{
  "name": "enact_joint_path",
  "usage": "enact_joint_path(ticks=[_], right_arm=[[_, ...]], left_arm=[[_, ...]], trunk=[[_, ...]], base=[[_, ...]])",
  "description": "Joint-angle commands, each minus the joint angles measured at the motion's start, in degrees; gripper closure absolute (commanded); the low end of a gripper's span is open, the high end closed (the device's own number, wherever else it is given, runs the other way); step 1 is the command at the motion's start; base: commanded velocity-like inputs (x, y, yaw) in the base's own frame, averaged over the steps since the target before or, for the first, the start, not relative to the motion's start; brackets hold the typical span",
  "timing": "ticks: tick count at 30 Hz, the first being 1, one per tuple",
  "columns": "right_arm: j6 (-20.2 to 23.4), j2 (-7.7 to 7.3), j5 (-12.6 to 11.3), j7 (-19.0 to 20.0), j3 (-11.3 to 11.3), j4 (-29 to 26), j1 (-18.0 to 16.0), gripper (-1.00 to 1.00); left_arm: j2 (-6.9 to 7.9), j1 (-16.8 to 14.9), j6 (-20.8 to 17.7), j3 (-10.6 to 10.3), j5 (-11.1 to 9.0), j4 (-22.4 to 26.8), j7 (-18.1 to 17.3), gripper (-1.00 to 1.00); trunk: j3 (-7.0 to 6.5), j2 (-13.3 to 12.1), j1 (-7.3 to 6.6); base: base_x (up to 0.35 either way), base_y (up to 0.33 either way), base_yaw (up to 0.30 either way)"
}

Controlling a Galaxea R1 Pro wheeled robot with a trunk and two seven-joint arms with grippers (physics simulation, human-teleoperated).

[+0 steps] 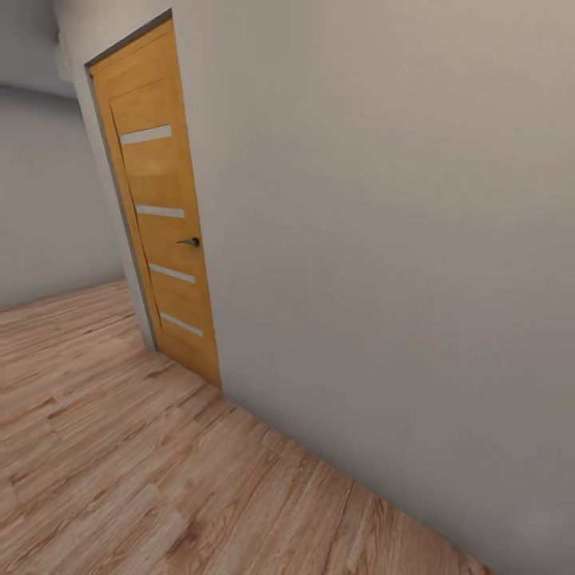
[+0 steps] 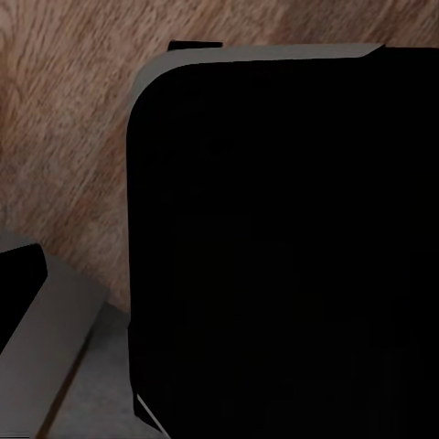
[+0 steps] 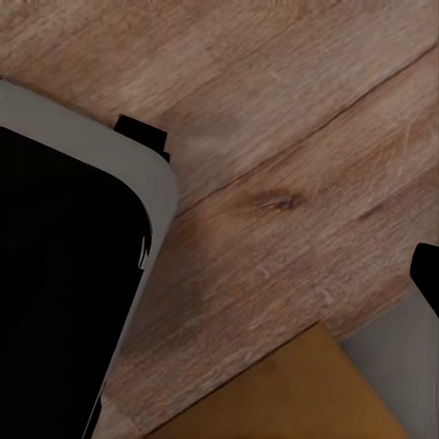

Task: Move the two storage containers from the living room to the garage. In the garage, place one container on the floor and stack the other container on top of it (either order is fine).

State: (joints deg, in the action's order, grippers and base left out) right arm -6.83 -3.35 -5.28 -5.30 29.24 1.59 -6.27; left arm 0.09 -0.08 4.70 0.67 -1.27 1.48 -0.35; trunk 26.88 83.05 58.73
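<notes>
The storage containers are out of view. I am on light wood plank floor (image 1: pixel 120 471) in front of a plain grey-white wall (image 1: pixel 383 239). In the left wrist view, a black part of my own body with a grey rim (image 2: pixel 274 247) hangs over the planks. The right wrist view has the same kind of black, grey-rimmed part (image 3: pixel 55 283) above the floor (image 3: pixel 293 137). An orange-brown flat surface (image 3: pixel 293 393) sits at that view's edge; I cannot tell what it is.
A shut orange wooden door (image 1: pixel 164 216) with pale horizontal strips and a dark handle (image 1: pixel 192 241) stands in the wall at the left. The wall runs diagonally from the door toward the lower right. Open plank floor stretches to the left, ending at a farther wall (image 1: pixel 48 200).
</notes>
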Motion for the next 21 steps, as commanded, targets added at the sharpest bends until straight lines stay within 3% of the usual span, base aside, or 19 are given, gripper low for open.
enact_joint_path(ticks=[1,21], right_arm=[[-0.4,0.02,-0.5,0.0,0.5,0.2,-0.1,-1.00],[-0.3,0.11,-0.7,-0.1,0.5,0.2,-0.1,-1.00]], left_arm=[[0.00,0.0,0.1,0.0,-0.1,0.0,0.0,-1.00],[-0.01,0.0,0.1,0.1,-0.1,0.0,-0.1,-1.00]], trunk=[[0.05,0.0,0.00],[0.05,0.0,0.00]], base=[[0.000,0.000,0.194],[0.000,0.000,0.274]])
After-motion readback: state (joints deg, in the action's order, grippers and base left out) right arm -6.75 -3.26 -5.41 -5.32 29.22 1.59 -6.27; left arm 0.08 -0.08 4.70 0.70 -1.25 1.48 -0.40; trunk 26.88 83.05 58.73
